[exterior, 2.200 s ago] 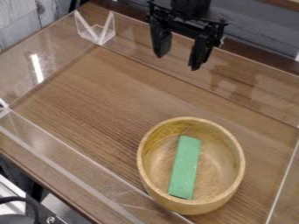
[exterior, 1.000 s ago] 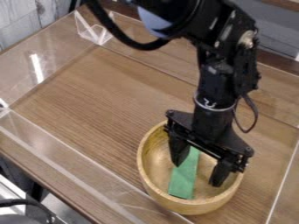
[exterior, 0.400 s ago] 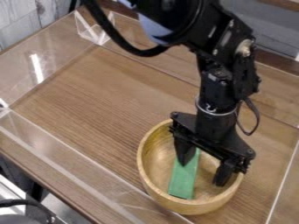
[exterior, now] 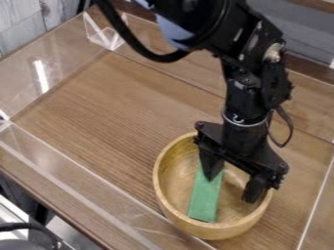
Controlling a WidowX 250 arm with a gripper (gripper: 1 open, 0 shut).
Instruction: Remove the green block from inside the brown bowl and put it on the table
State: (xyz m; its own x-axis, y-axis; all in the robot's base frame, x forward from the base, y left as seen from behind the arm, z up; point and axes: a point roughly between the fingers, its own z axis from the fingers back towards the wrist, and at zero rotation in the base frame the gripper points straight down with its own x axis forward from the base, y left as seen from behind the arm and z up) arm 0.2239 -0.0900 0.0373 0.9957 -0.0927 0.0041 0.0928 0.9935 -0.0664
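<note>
The brown bowl [exterior: 177, 200] sits on the table [exterior: 117, 107] near the front right corner. Inside it lies the green block [exterior: 205, 197], a long flat bar running front to back, its far end hidden behind the fingers. My gripper [exterior: 235, 174] reaches down into the bowl from above. It is open, with one dark finger [exterior: 210, 162] over the block's far end and the other [exterior: 259, 184] to the right. Nothing is held between them.
Low clear acrylic walls [exterior: 53, 59] edge the tabletop on all sides. A clear bracket [exterior: 104, 34] stands at the back left corner. The black arm [exterior: 248, 68] rises over the bowl toward the back. Bare wood stretches left of the bowl.
The arm came from the back of the table down into the bowl. Over the last second the open fingers rose a little and shifted slightly right near the block's far end.
</note>
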